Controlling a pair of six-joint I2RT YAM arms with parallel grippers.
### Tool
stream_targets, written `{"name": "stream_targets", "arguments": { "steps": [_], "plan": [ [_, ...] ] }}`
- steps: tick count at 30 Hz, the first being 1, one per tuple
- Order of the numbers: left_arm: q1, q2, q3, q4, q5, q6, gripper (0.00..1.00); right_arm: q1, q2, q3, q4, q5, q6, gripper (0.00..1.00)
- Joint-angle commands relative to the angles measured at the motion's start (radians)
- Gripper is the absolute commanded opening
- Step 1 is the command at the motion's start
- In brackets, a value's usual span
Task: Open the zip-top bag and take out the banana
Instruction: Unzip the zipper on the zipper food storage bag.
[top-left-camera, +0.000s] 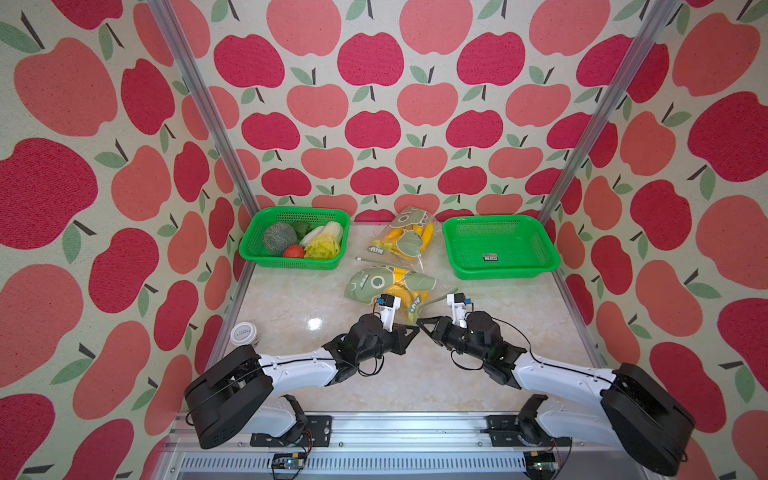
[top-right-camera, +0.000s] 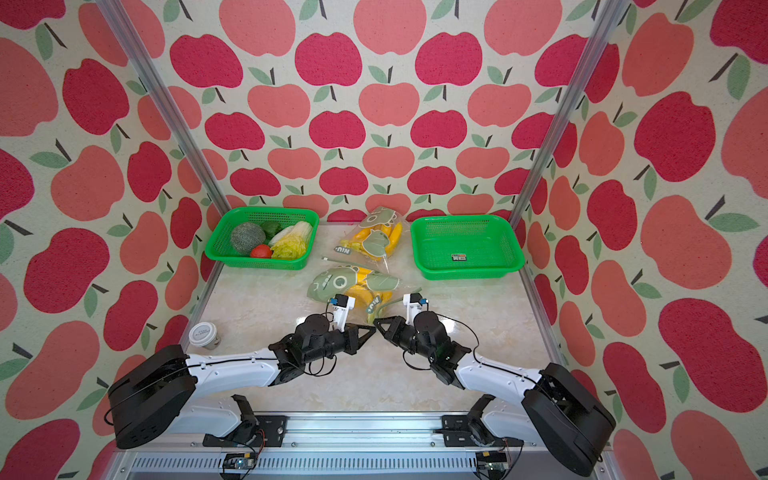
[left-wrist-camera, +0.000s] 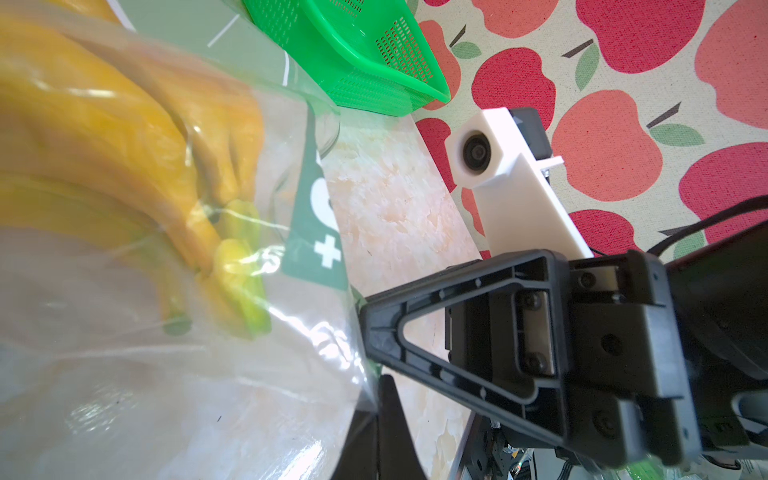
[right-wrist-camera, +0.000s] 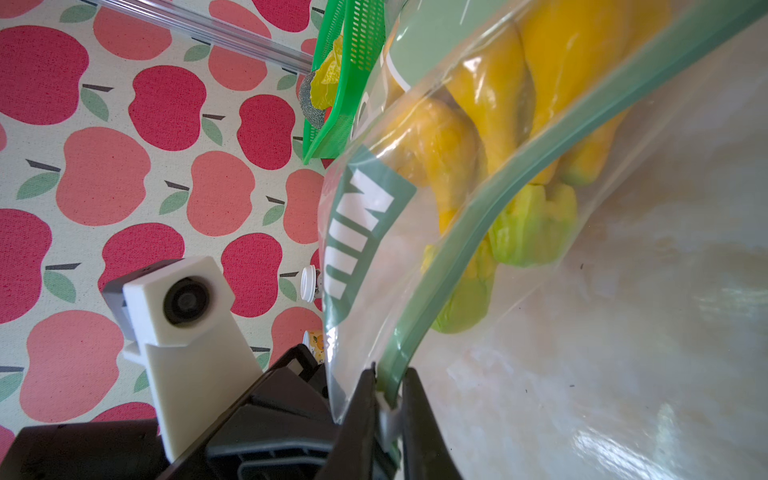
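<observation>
**Both grippers meet at the near corner of the banana bag**

In both top views the zip-top bag (top-left-camera: 376, 284) (top-right-camera: 338, 284) lies mid-table with the bananas (top-left-camera: 405, 291) inside it; it is nearer than a second banana bag (top-left-camera: 409, 235), and the two bags sit between a vegetable basket (top-left-camera: 249, 249) on the left and an empty green basket (top-left-camera: 505, 272) on the right; a lidded cup (top-left-camera: 244, 334) stands near left.

From above, the left gripper (top-left-camera: 414, 329) and the right gripper (top-left-camera: 420, 323) come tip to tip at the bag's near right corner; the tips are too small there to read a grip.

The wrist views settle it. In the right wrist view the right gripper (right-wrist-camera: 388, 386) pinches the white slider (right-wrist-camera: 387, 415) at the end of the green zip strip (right-wrist-camera: 665, 85). In the left wrist view the left gripper (left-wrist-camera: 380, 399) has its fingers pressed together on the bag's clear corner film, though they are largely cut off by the frame edge.

Glare and creases hide whether the strip has parted; the bananas blur behind the film.
</observation>
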Motion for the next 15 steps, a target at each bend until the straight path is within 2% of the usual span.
{"name": "stream_targets", "arguments": {
  "steps": [1,15],
  "plan": [
    [-0.035,-0.035,-0.001,-0.027,0.105,0.042,0.00,-0.063,0.017,0.031,0.000,0.173,-0.027,0.09],
    [-0.044,-0.098,-0.005,-0.060,0.136,0.090,0.00,-0.106,0.070,0.059,0.014,0.162,-0.035,0.10]
  ]
}}
